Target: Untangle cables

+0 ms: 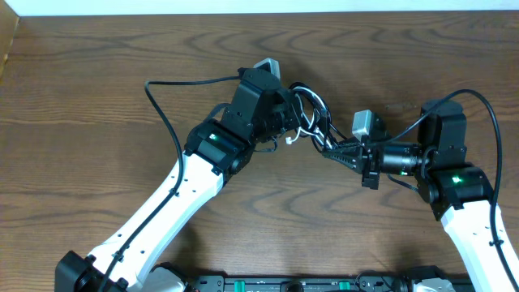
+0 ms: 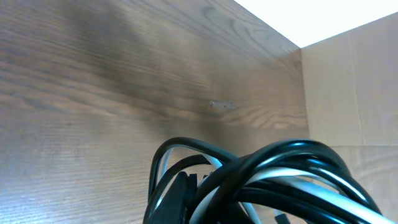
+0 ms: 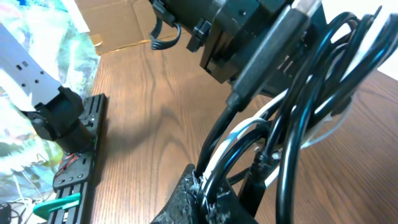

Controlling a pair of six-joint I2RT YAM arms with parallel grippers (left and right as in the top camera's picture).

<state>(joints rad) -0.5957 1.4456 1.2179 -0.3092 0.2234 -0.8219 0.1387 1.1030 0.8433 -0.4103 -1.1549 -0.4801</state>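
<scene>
The cables (image 1: 310, 109), one black and one white, hang as a looped bundle between my two grippers above the middle of the table. My left gripper (image 1: 285, 113) is shut on the bundle's left side; in the left wrist view the black loops (image 2: 280, 168) and a white strand (image 2: 298, 186) fill the bottom, around a dark finger (image 2: 180, 193). From the right, my right gripper (image 1: 326, 151) is shut on black and white strands (image 3: 249, 130), which are pinched at its tips (image 3: 214, 186). A white plug end (image 1: 289, 139) dangles below the bundle.
The wooden table (image 1: 97, 97) stretches around both arms. A black rail (image 1: 292, 284) runs along the front edge. Cardboard (image 2: 348, 93) stands beyond the left side, and a plastic bag (image 3: 37, 37) lies off the table's side.
</scene>
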